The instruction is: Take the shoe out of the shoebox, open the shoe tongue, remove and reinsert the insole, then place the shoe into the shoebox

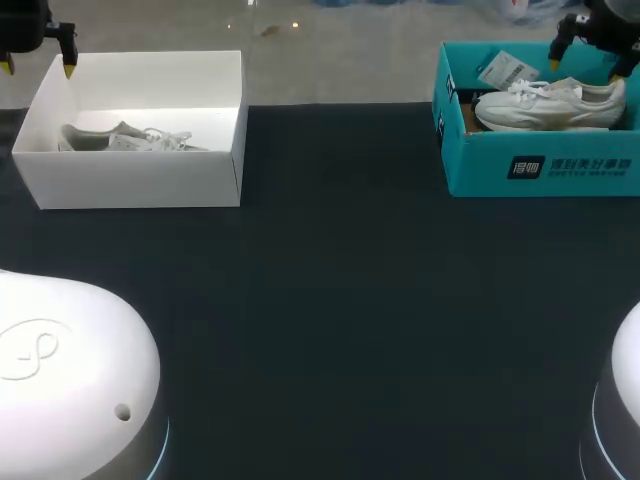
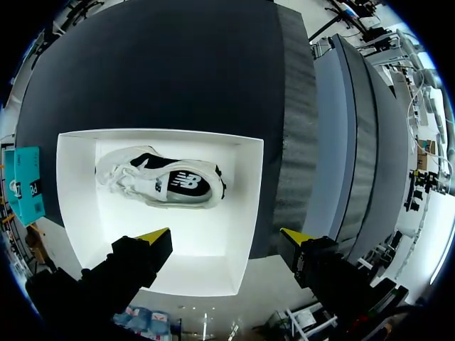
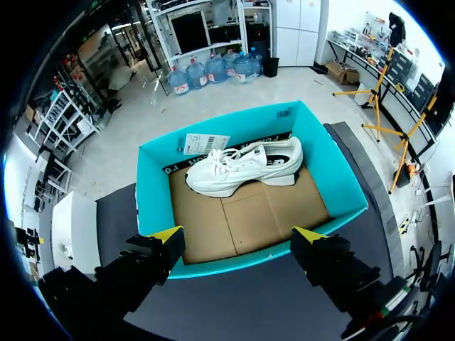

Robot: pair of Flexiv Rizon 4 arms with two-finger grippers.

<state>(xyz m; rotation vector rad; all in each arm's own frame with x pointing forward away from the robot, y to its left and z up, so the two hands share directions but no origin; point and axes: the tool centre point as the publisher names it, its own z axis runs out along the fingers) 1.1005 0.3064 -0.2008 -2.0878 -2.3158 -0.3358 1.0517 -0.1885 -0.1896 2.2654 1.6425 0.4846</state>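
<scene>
- Hovering wide and empty: left end effector [image 2: 226,238], white box [image 1: 140,180] at 10 o'clock; right end effector [image 3: 238,234], teal box [image 1: 480,170] at 2.
- Best pinch the shoe [image 3: 242,167] across its collar.

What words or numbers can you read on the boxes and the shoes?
Teal shoebox, front wall: dark characters beside a square logo, too blurred to read.
Paper tag inside the teal shoebox: print too small to read.
Insole of the shoe in the white shoebox: a white logo, no readable word.
So nothing can be quoted for certain.
</scene>
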